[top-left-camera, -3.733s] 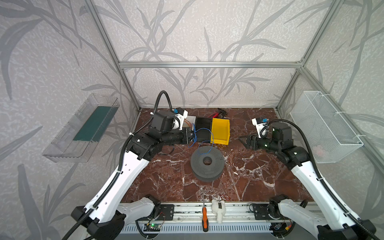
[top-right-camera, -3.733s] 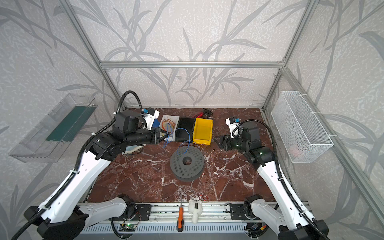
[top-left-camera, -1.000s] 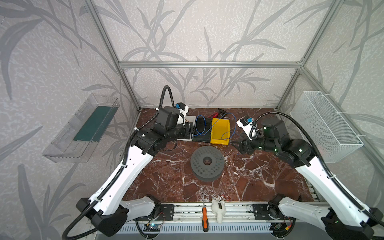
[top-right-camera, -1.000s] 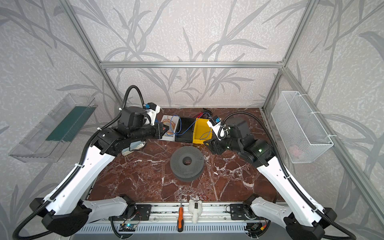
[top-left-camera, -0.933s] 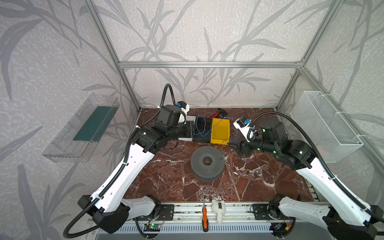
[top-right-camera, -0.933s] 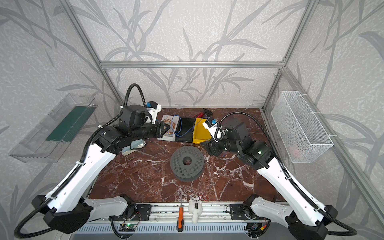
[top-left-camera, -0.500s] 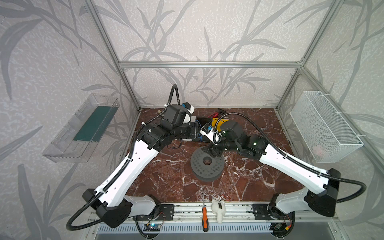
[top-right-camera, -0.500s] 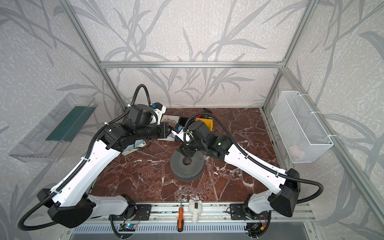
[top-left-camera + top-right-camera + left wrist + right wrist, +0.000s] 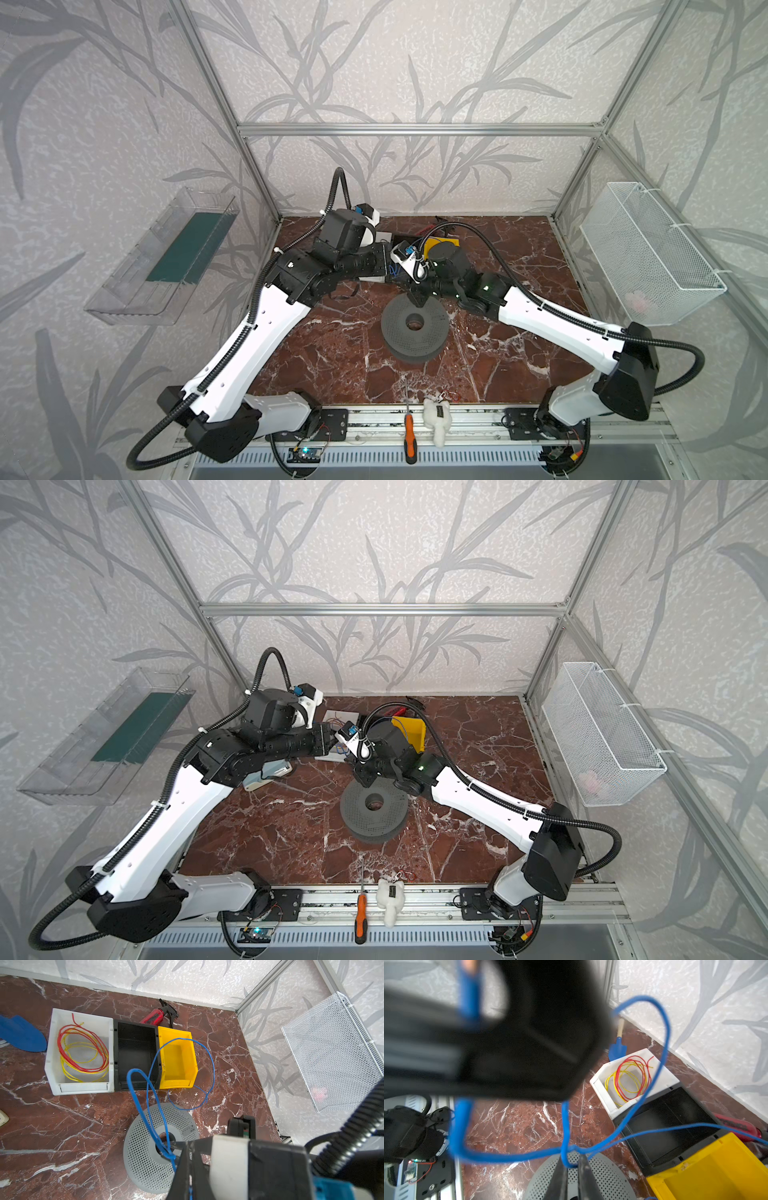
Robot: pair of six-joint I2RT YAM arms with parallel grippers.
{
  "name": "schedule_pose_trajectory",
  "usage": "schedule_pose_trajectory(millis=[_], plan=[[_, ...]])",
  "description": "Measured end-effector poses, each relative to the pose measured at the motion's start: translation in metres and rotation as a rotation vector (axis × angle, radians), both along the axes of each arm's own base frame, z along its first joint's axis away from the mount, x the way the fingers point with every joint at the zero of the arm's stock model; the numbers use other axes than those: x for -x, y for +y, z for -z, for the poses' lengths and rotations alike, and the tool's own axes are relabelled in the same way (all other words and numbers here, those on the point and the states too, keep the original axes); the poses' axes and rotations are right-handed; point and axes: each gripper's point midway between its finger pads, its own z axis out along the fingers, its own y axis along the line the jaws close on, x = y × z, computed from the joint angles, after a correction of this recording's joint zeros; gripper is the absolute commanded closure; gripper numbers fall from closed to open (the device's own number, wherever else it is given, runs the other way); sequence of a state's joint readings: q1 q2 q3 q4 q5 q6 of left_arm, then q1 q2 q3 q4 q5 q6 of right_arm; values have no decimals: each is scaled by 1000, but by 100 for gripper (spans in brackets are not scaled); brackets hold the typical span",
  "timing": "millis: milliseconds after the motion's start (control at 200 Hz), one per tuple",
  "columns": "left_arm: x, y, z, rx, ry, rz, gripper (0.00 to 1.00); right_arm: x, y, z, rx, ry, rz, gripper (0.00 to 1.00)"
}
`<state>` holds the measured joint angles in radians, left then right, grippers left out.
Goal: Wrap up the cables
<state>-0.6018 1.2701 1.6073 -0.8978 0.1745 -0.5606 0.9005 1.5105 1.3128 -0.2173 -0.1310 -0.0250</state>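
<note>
The cable (image 9: pixel 212 1064), a thin bright-blue wire, hangs in loose loops over the yellow bin (image 9: pixel 178 1078) and above the grey perforated spool (image 9: pixel 141 1147). My left gripper (image 9: pixel 186 1144) is shut on the blue cable, which runs down between its jaws. My right gripper (image 9: pixel 571 1159) has reached across the middle and hovers over the spool's (image 9: pixel 415 332) far rim. Its narrow jaws are shut on a small loop of the cable (image 9: pixel 566 1164). In both top views the right gripper (image 9: pixel 417 297) (image 9: pixel 361 775) meets the left arm's (image 9: pixel 357 262) tip, which the right wrist camera hides.
A white bin (image 9: pixel 54 1053) holding red and yellow wires, a black bin (image 9: pixel 135 1023) and the yellow bin stand in a row at the back. A red spray bottle (image 9: pixel 153 1017) and a blue spade (image 9: pixel 20 1032) lie nearby. A screwdriver (image 9: pixel 409 432) and a white toy (image 9: pixel 436 419) sit on the front rail.
My right arm swung left from the table's right side to the spool, and its jaws closed on the cable. My left arm barely moved, still holding the cable.
</note>
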Motion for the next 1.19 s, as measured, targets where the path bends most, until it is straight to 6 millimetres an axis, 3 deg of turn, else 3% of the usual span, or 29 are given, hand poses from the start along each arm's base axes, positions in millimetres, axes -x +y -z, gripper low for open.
schedule_pose_trajectory(millis=[45,280,500,700,850,955,1080,1194], plan=[[2,0,-1,3,-2,3,100,-2,-1,0,-1,-9,9,100],[5,0,-1,-3,-3,11,100,-1,-13,13,34,-11,40,100],[9,5,7,-57,5,30,100,0,-37,3,63,-28,92,100],[14,19,19,-169,-7,50,100,-20,-95,-12,56,39,213,100],[12,48,22,-296,-67,-14,100,-39,-157,-38,-14,107,344,100],[8,67,13,-348,-137,-71,100,-40,-197,-53,-70,152,412,100],[2,78,-9,-308,-240,-118,100,-30,-208,-58,-78,198,404,100],[-2,96,-30,-248,-313,-196,100,-25,-208,-47,-41,242,390,100]])
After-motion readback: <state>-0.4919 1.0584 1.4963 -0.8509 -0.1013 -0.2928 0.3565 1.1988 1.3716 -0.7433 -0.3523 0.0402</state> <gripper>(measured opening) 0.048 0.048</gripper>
